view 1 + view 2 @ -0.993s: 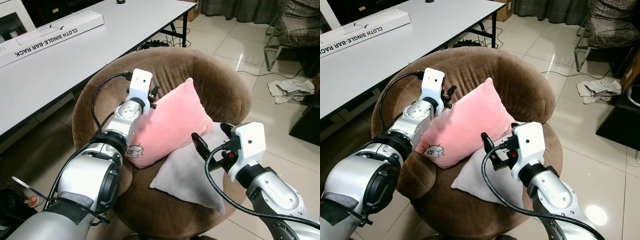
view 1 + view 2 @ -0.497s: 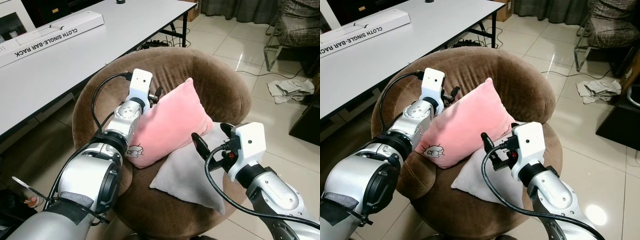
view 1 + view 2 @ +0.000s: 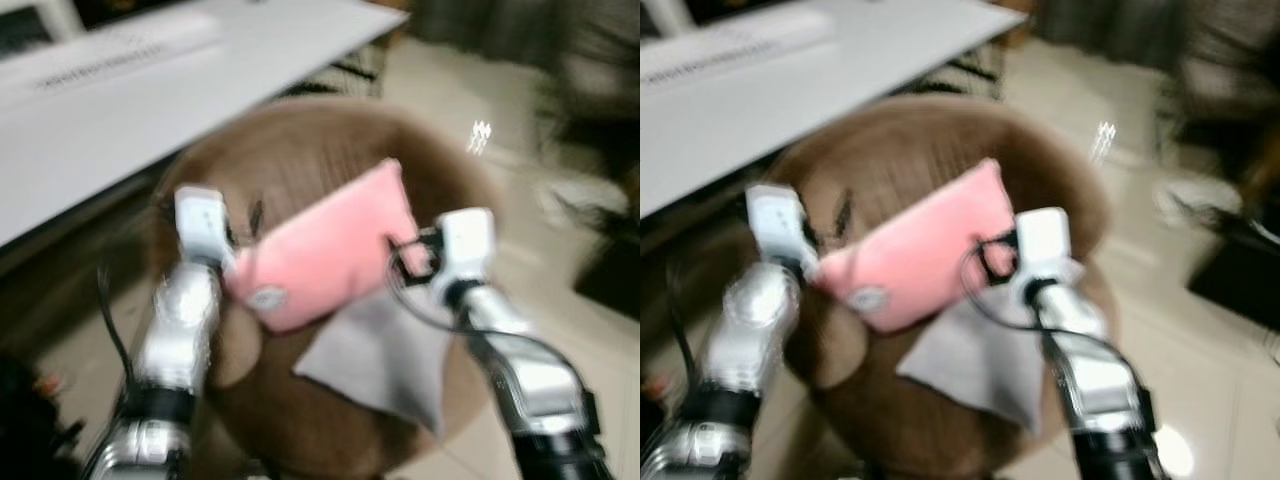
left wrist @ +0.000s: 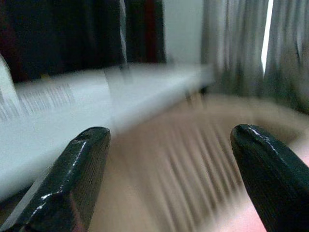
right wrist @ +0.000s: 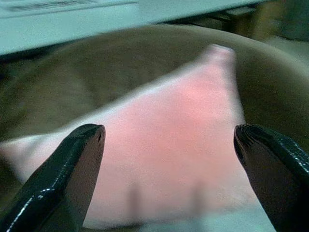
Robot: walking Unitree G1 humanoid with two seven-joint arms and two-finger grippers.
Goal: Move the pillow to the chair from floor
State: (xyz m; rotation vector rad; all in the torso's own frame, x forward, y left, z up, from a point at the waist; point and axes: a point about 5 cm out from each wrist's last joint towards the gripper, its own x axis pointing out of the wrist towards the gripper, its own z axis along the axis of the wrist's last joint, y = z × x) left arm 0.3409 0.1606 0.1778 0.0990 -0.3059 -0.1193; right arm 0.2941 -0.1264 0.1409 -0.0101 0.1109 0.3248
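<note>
- Left eye view: blurred. The pillow (image 3: 325,250) lies mid-frame in the chair (image 3: 300,150), on a grey cushion (image 3: 375,360). My left gripper (image 3: 245,215) sits at its left end, my right gripper (image 3: 415,255) at its right edge.
- Right eye view: same scene; the desk (image 3: 790,80) fills the upper left.
- Left wrist view: my fingers (image 4: 72,179) are spread wide, holding nothing.
- Right wrist view: fingers (image 5: 67,179) wide apart, empty, pillow beyond them.
- Risk, I judge: the pillow leans, so a brush from either arm could tip it off onto the floor.
</note>
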